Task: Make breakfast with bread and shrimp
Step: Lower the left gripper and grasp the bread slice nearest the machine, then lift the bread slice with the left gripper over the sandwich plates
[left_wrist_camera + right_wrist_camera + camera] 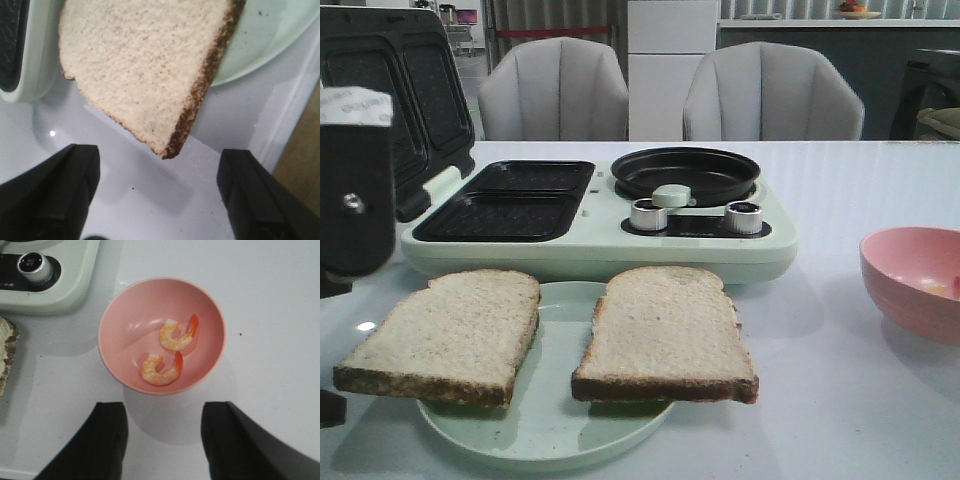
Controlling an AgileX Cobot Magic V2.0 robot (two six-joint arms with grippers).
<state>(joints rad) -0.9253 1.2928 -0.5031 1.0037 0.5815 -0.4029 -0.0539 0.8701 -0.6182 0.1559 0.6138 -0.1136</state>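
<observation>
Listing by view, front first: 2 slices of bread on a pale green plate (545,440) at the near edge of the white table (860,180). Left slice (445,333) overhangs the plate's left rim; right slice (665,333) lies just beside it, apart by a narrow gap. Behind the plate, a mint-green breakfast maker (590,215) with lid raised, 2 dark grill wells to the left, 1 round black pan (685,173) to the right, 2 silver knobs. Pink bowl (918,280) at the right edge. Part of the left arm shows as a dark block at the far left; its fingers are not visible here.

Left wrist view: left gripper (160,192) spread wide, empty, hovering above bare table. Corner of the left slice (145,65) points toward the gap between the fingers, brown crust running along its outer edge, not touching either finger.

Right wrist view: right gripper (165,440) open, moderately wide, empty. Pink bowl (117,325) directly ahead of the fingers, holding 2 curled shrimp (175,335), orange tails toward the bowl's right side, lying one behind the other without touching.

Judgement: bread lies nearest the left arm, shrimp nearest the right; each item sits straight ahead of its own gripper, so neither arm need cross over.
</observation>
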